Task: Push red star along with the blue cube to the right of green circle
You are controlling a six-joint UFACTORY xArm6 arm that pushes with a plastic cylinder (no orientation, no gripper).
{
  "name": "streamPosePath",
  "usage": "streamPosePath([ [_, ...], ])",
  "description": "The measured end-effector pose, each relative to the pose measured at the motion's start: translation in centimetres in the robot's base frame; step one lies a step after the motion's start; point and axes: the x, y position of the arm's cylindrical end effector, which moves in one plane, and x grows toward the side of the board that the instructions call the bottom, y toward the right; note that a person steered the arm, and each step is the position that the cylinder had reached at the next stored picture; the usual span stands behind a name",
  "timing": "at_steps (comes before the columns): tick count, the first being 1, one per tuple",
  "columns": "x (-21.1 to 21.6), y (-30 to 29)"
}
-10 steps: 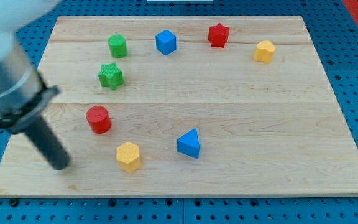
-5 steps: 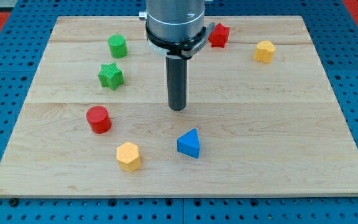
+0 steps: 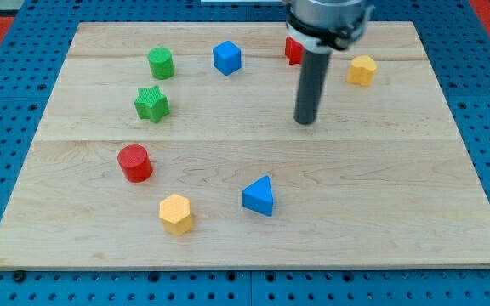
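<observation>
Showing the rod's tip (image 3: 304, 121) on bare board, at 6 o'clock of the red star (image 3: 291, 49), which the rod partly hides near the view's top. The rod has no jaws and holds nothing. The blue cube (image 3: 227, 57) sits at 9 o'clock of the star, the green circle (image 3: 161, 62) farther along at 9 o'clock. The sound approach is probably to round to the star's 3 o'clock side and push steadily toward 9 o'clock, stopping both just beside the circle.

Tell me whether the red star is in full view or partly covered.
Partly covered. Only the left part of the red star shows, at the view's top; the arm hides the rest. My tip rests below it, apart from it.
</observation>
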Motion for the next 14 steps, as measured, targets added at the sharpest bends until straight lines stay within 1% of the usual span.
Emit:
streamPosePath([
  [1, -4.5, -1.2],
  [2, -5.1, 4.7],
  [3, -6.6, 6.0],
  [4, -10.9, 6.0],
  [5, -13.4, 5.7],
  [6, -14.1, -0.8],
  [7, -12.3, 2.3],
  [8, -11.9, 3.1],
  [10, -13.3, -4.5],
  [12, -13.9, -8.3],
  [13, -13.9, -6.9],
  [14, -12.3, -4.1],
])
